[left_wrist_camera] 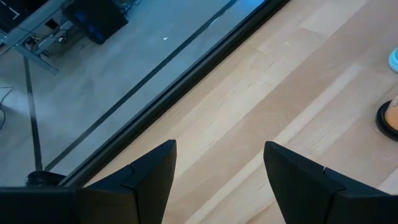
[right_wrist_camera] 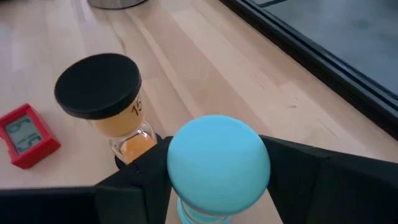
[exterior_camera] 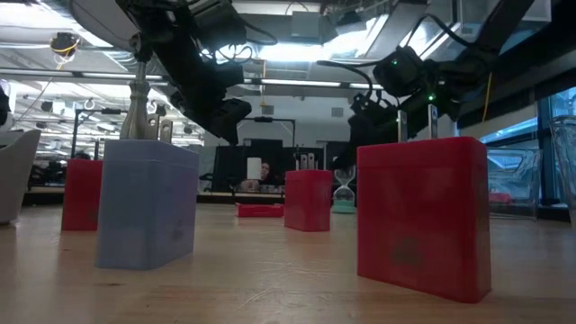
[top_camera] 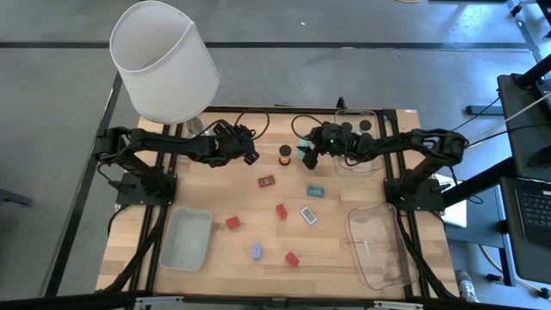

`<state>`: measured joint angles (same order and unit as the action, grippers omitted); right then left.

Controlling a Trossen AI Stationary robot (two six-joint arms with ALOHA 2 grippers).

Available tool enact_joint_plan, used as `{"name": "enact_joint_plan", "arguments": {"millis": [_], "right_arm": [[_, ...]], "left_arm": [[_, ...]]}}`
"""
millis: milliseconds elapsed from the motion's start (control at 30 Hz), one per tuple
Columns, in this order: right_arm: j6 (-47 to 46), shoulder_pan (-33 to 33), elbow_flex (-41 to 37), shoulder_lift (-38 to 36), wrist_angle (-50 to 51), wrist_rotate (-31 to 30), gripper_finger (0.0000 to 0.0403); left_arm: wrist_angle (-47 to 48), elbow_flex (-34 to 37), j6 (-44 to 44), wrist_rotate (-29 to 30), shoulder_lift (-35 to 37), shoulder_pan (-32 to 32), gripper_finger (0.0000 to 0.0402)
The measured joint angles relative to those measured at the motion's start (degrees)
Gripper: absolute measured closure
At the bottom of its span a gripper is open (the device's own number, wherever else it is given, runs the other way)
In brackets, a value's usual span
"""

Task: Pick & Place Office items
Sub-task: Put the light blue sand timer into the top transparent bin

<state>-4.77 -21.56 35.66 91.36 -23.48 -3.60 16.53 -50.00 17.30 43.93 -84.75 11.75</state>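
Observation:
A teal-capped sand timer (right_wrist_camera: 217, 163) stands near the table's far edge, and my right gripper (right_wrist_camera: 217, 186) (top_camera: 308, 153) is shut around its top. A dark-capped timer with orange sand (right_wrist_camera: 99, 87) (top_camera: 285, 155) stands just left of it. My left gripper (left_wrist_camera: 219, 171) (top_camera: 249, 153) hangs open over bare wood farther left, touching nothing. Small red blocks (top_camera: 281, 211), a flat red piece (top_camera: 266, 182), a teal piece (top_camera: 315, 190), a white piece (top_camera: 308, 214) and a blue block (top_camera: 256, 251) sit on the tabletop. Dark cylinders (top_camera: 355, 129) rest in the far clear tray. My right gripper has the teal timer by its round top cap (right_wrist_camera: 186, 149), pinched between the two fingers (right_wrist_camera: 140, 180), one on each side. The fingers come slanting down from the table's right. The timer is upright. Its base (exterior_camera: 342, 207) shows at table level in the low view.
A big white-shaded lamp (top_camera: 164, 60) stands at the far left corner. A frosted tray (top_camera: 188, 237) lies near left and a clear tray (top_camera: 379, 245) near right. A second clear tray (top_camera: 357, 142) sits under the right arm. Open wood lies between the scattered pieces.

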Motion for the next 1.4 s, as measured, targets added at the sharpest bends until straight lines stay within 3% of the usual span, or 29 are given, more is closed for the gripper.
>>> {"name": "enact_joint_plan", "arguments": {"millis": [300,700,933,1233,1400], "right_arm": [[-1.7,-0.3,0.0,-7.3,5.0,0.0,0.0183],[1.1,-2.3,0.0,-31.3,24.5,-2.8,0.0199],[-2.8,-2.3,0.0,-42.3,41.6,-12.9,0.0198],[-12.8,-2.4,-0.2,-45.6,59.5,-27.1,0.0190],[-16.0,-2.3,-3.9,-47.5,59.7,-27.3,0.0197]], "left_arm": [[0.0,0.0,0.1,-0.1,0.0,0.0,0.0162],[0.0,0.0,0.0,0.1,0.0,0.0,0.0162],[0.0,0.0,0.0,0.1,0.0,0.0,0.0162],[0.0,0.0,0.7,0.1,0.0,0.0,0.0162],[0.0,0.0,0.9,0.1,0.0,0.0,0.0162]]}}
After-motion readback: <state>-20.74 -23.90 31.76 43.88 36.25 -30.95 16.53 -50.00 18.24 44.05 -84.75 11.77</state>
